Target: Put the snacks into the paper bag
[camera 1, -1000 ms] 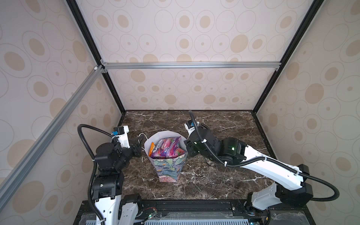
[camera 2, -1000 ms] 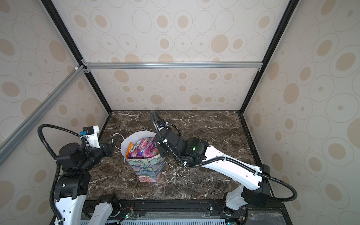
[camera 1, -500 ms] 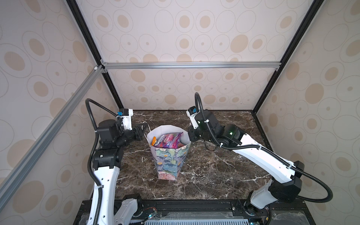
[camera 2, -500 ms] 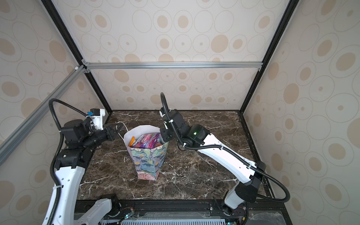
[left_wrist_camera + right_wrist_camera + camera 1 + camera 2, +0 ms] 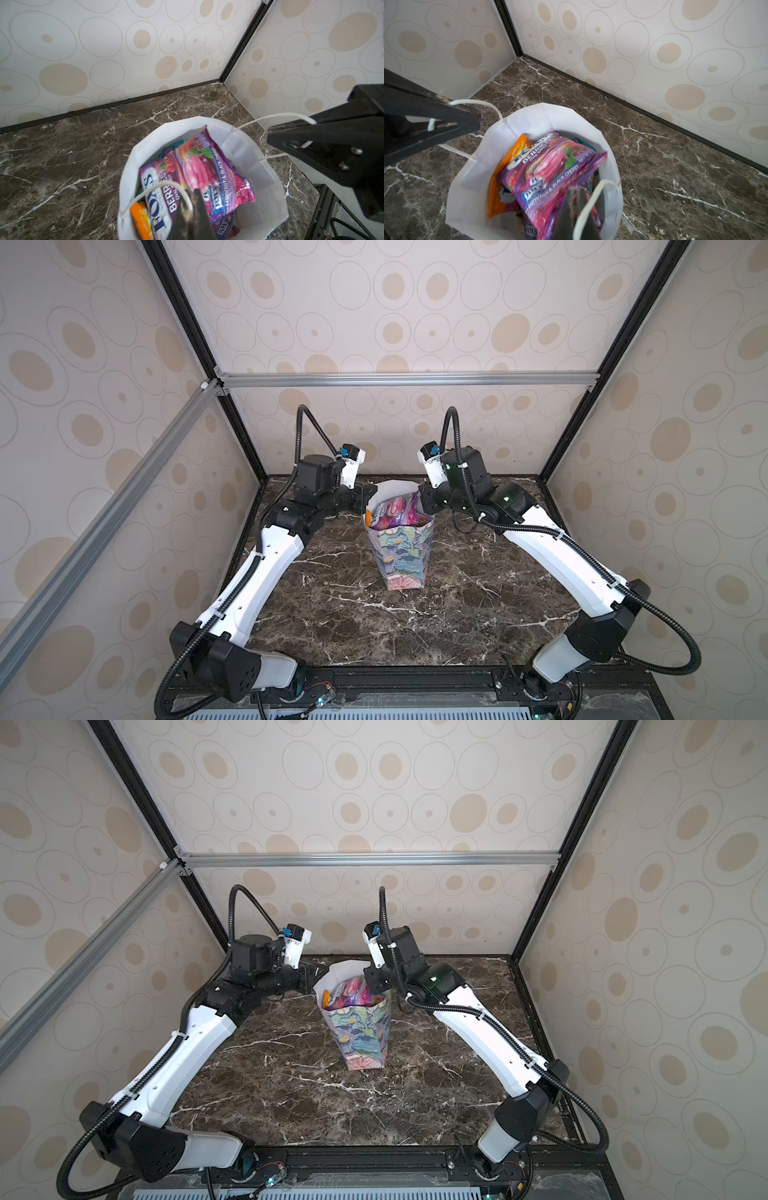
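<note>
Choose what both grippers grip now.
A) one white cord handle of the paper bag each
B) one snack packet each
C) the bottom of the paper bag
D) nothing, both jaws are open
A: in the wrist views the left gripper and the right gripper are each shut on a cord handle of the paper bag, while the snacks lie inside it.

Your paper bag (image 5: pixel 405 556) (image 5: pixel 365 1040) is upright w/ the mouth wide open. It's white inside (image 5: pixel 255 172) (image 5: pixel 475 180), pastel floral print outside. The white cord handles (image 5: pixel 270 118) (image 5: pixel 473 101) are drawn out to opp sides. You'll see the snacks (image 5: pixel 395 510) (image 5: pixel 349 992) piled inside, up near the rim:
- purple-pink RASPBERRY & BLACK CHERRY pkt (image 5: pixel 207 172) (image 5: pixel 560 187) on top, tilted
- purple BERRIES pkt (image 5: pixel 164 187) under it
- orange pkt (image 5: pixel 141 220) (image 5: pixel 500 180) on edge vs the wall
- teal pkt (image 5: pixel 174 144) (image 5: pixel 583 143) edge peeking out

Lower pkts are hidden, so no count for you.
</note>
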`<state>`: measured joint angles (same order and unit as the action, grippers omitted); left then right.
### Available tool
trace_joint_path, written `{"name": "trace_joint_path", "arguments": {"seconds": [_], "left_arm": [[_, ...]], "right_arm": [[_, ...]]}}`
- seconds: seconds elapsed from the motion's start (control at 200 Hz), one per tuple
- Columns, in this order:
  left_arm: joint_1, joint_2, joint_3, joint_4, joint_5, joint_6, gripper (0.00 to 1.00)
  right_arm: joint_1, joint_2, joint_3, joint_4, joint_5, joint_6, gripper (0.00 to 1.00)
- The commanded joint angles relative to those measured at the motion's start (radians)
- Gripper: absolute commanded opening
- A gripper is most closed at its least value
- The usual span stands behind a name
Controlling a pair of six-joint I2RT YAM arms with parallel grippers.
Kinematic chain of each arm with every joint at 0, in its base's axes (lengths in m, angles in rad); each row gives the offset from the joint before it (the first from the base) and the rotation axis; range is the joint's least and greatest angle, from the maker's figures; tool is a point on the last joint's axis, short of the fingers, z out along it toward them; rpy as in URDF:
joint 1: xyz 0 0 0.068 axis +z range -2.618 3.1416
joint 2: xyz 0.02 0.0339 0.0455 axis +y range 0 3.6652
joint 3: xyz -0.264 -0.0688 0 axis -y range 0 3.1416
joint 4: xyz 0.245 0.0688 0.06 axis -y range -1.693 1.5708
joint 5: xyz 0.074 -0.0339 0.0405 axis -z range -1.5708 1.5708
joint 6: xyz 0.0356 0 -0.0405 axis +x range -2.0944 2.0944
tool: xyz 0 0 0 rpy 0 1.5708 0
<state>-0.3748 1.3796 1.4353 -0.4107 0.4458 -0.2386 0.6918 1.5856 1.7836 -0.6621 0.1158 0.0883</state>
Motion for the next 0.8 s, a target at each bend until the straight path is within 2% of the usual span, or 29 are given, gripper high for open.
{"name": "trace_joint_path", "arguments": {"seconds": [0.0,0.115,0.205,0.315,0.385,0.45,0.53,0.555,0.605,0.63,0.795], "left_arm": [[-0.024,-0.013,0.064,0.136,-0.042,0.024,0.00],[-0.044,0.008,0.040,0.110,-0.135,0.053,0.00],[-0.046,0.013,0.025,0.111,-0.141,0.047,0.00],[-0.059,0.015,0.028,0.113,-0.121,0.030,0.00],[-0.069,0.013,0.045,0.097,-0.139,0.022,0.00],[-0.072,0.017,0.074,0.061,-0.170,0.012,0.11],[-0.072,0.018,0.110,0.017,-0.218,0.006,0.26],[-0.072,0.016,0.118,0.008,-0.229,0.004,0.33],[-0.072,0.008,0.132,-0.004,-0.257,0.006,0.55],[-0.072,0.003,0.138,-0.013,-0.276,0.009,0.62],[-0.071,-0.023,0.195,-0.097,-0.445,0.031,0.91]], "right_arm": [[-0.034,-0.083,-0.035,0.108,-0.050,-0.004,0.00],[-0.037,-0.157,-0.179,0.156,-0.031,-0.009,0.00],[-0.038,-0.207,-0.250,0.172,-0.027,0.005,0.00],[-0.041,-0.234,-0.272,0.166,-0.013,0.008,0.11],[-0.040,-0.244,-0.262,0.151,-0.004,0.010,0.14],[-0.040,-0.252,-0.260,0.147,0.022,0.005,0.22],[-0.041,-0.253,-0.243,0.122,0.054,-0.008,0.38],[-0.041,-0.253,-0.237,0.108,0.065,-0.010,0.40],[-0.042,-0.252,-0.226,0.084,0.093,-0.004,0.43],[-0.043,-0.254,-0.220,0.070,0.110,0.000,0.45],[-0.053,-0.302,-0.222,0.020,0.185,0.020,0.54]]}}
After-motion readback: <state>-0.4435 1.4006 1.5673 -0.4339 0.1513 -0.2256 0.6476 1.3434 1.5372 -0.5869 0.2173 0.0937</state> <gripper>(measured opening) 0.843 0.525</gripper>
